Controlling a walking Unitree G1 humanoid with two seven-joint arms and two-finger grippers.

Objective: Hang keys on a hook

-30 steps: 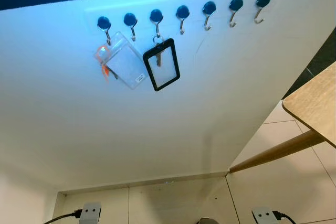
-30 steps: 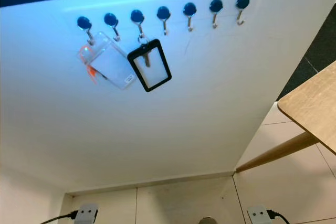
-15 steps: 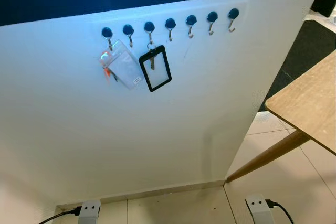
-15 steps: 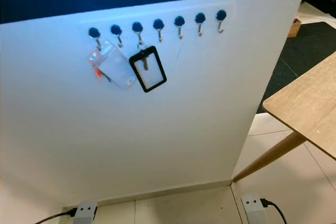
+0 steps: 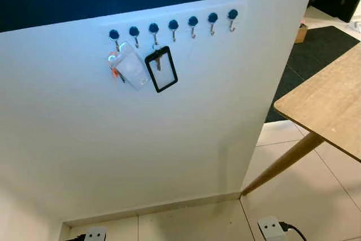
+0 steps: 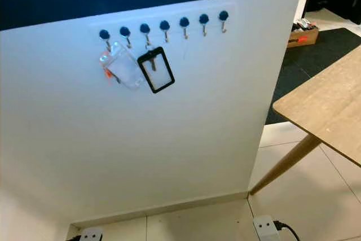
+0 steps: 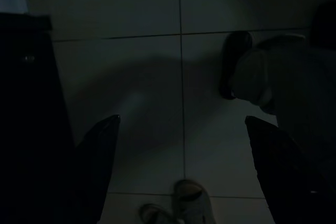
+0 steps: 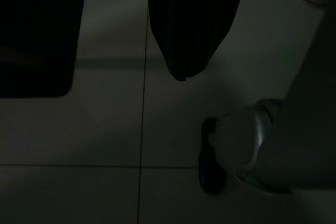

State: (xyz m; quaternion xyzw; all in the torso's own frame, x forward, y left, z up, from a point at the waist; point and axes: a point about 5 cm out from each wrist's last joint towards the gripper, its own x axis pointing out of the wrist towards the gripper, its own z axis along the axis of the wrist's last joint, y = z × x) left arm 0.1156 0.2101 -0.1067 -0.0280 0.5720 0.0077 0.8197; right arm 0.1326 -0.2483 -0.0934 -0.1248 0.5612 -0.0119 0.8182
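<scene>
A row of small metal hooks (image 5: 173, 25) with dark blue knobs runs along the top of a white wall panel (image 5: 141, 139). A black-framed card holder (image 5: 161, 70) with a key (image 5: 158, 62) in it hangs from the third hook from the left. A clear holder (image 5: 131, 66) with an orange tag hangs from the first hook, overlapping the black one. My left gripper (image 7: 182, 120) hangs low over the tiled floor, fingers wide apart and empty. My right gripper (image 8: 181, 74) hangs over the floor with its fingers together.
A light wooden table (image 5: 327, 105) with a slanted leg (image 5: 282, 162) stands to the right. Past the panel's right edge are a dark rug (image 5: 299, 66) and a cardboard box (image 6: 299, 33). The wrist views dimly show a person's feet (image 8: 236, 150) on the tiles.
The camera has drawn back from the wall, so the hooks and holders look smaller and more of the table and floor shows. The hanging holders have not moved.
</scene>
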